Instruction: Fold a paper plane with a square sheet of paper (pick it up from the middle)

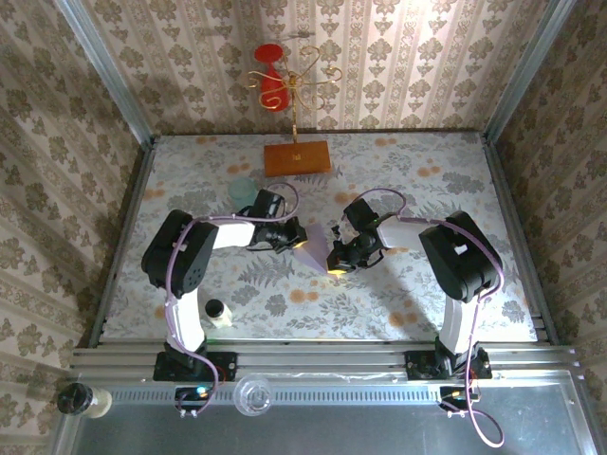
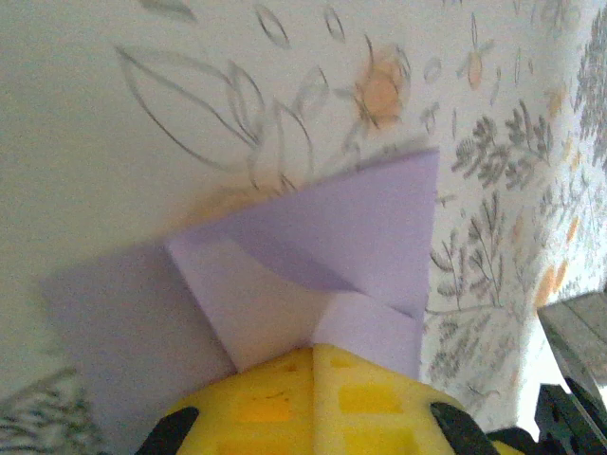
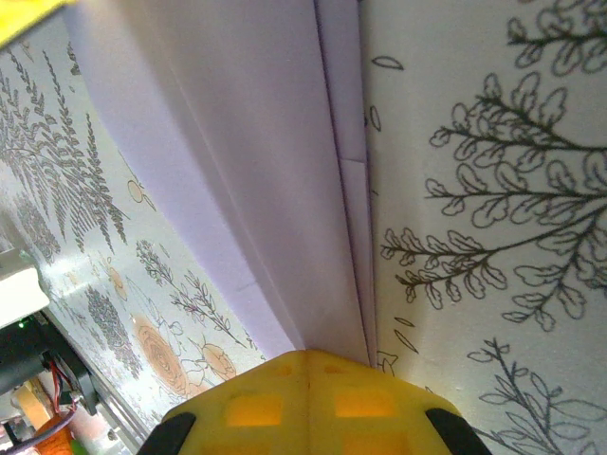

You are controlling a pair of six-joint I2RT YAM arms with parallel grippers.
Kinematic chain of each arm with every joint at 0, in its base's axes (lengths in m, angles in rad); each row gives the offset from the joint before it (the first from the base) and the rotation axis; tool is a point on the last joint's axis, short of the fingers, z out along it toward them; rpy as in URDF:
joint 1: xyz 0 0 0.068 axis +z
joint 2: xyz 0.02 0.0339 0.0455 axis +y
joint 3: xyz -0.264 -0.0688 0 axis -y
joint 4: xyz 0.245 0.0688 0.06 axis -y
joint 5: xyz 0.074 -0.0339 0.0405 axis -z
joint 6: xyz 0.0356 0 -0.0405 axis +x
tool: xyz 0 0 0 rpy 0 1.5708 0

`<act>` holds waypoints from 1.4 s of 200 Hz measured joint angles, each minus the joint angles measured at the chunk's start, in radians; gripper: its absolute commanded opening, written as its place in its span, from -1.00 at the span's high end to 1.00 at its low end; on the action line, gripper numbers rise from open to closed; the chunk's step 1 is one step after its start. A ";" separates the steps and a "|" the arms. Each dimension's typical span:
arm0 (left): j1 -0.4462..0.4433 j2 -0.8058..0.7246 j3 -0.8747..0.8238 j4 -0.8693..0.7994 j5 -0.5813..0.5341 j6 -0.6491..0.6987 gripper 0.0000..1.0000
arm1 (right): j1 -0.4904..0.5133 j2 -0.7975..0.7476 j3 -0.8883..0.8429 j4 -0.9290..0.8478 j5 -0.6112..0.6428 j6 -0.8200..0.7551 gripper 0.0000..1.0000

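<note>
left gripper (image 2: 313,365) is pinching its yellow pads (image 2: 266,408) together on a folded corner of the lilac paper (image 2: 322,246). the right gripper (image 3: 308,370) is doing the same from the other side, its jaws clamped on the paper's long layered edge. between the two, the paper is sitting near the middle of the table (image 1: 417,303), a little toward the near edge. it is lying well apart from the orange-brown wooden board (image 1: 297,157) at the far edge and from the pale teal cup (image 1: 243,188) just beyond the left arm. whether the paper is touching the table i cannot tell. diagonal flaps are meeting in a point and several layers are stacking along one straight crease, so the folding is looking well along, probably at the lengthwise fold or the wings. the next move is likely calling for one gripper to be holding firm while the other is releasing, taking a free flap and pressing it flat without letting the thin layers slip or tear.
</note>
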 measured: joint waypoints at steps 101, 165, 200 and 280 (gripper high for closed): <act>0.066 0.014 0.026 -0.009 -0.026 0.068 0.85 | -0.001 -0.002 -0.004 0.006 0.000 0.001 1.00; 0.088 0.030 0.077 -0.040 -0.093 0.109 0.85 | -0.001 -0.004 -0.007 0.010 0.000 0.001 1.00; 0.094 0.033 0.092 -0.053 -0.130 0.128 0.85 | -0.001 -0.006 -0.009 0.014 -0.001 0.001 0.99; 0.072 -0.032 0.102 -0.111 -0.225 0.152 0.70 | -0.002 -0.033 -0.009 0.026 -0.008 0.060 0.73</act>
